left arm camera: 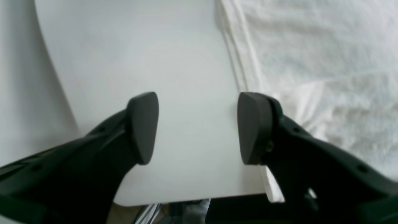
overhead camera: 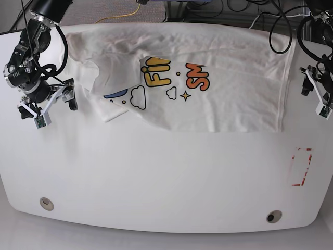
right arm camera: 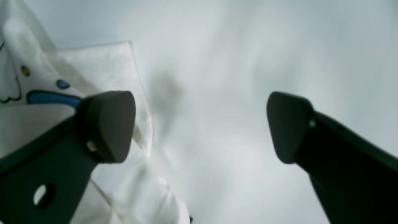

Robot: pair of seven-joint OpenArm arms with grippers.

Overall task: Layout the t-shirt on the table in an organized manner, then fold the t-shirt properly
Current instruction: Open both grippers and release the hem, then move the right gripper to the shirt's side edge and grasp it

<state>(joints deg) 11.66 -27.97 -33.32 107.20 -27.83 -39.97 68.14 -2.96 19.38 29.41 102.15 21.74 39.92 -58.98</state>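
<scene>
The white t-shirt (overhead camera: pixel 223 99) lies spread along the far half of the table (overhead camera: pixel 156 177), print up, with yellow and orange letters showing. Its sleeve end at the left is folded over and rumpled (overhead camera: pixel 112 91). My right gripper (overhead camera: pixel 49 107) hovers open just left of that rumpled end; in the right wrist view the gripper (right arm camera: pixel 200 126) has bare table between its fingers and the t-shirt (right arm camera: pixel 102 68) beside its left finger. My left gripper (overhead camera: pixel 316 98) stands open off the shirt's hem; in its wrist view the gripper (left arm camera: pixel 198 127) is empty, with the t-shirt (left arm camera: pixel 311 62) to the right.
A red tape rectangle (overhead camera: pixel 302 166) marks the table's right side. Two round grommet holes (overhead camera: pixel 47 203) (overhead camera: pixel 273 215) sit near the front edge. Cables (overhead camera: pixel 281 31) hang behind the far right corner. The table's edge (left arm camera: pixel 186 199) runs just under the left gripper.
</scene>
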